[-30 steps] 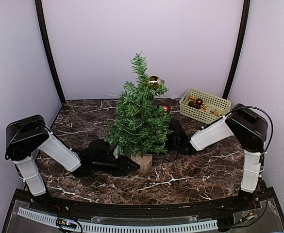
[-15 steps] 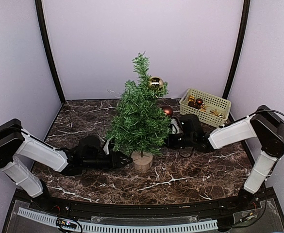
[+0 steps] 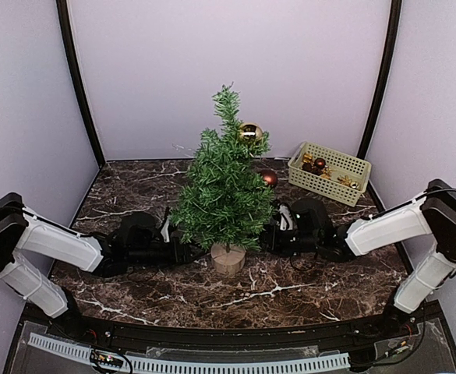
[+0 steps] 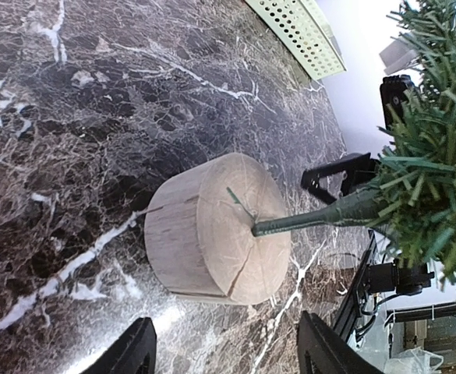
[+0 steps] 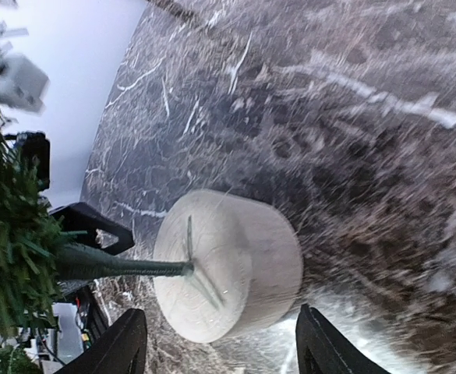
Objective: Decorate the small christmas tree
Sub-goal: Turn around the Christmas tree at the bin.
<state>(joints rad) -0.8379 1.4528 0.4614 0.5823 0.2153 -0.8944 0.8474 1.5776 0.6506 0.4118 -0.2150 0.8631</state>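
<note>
The small christmas tree stands upright in the middle of the table on its pale wooden stump. A gold ball hangs near its top and a red ball on its right side. My left gripper lies low just left of the stump, partly under the branches. In the left wrist view it is open, the stump just ahead of its tips and apart from them. My right gripper lies low on the right. It is open too, facing the stump without touching it.
A pale green basket with several small ornaments stands at the back right, also seen in the left wrist view as a basket beyond the stump. Dark marbled tabletop lies all round. Walls close the back and sides.
Both grippers have opened wider and drawn back from the stump, the left one leftward and the right one rightward. The tree stands in the same place.
</note>
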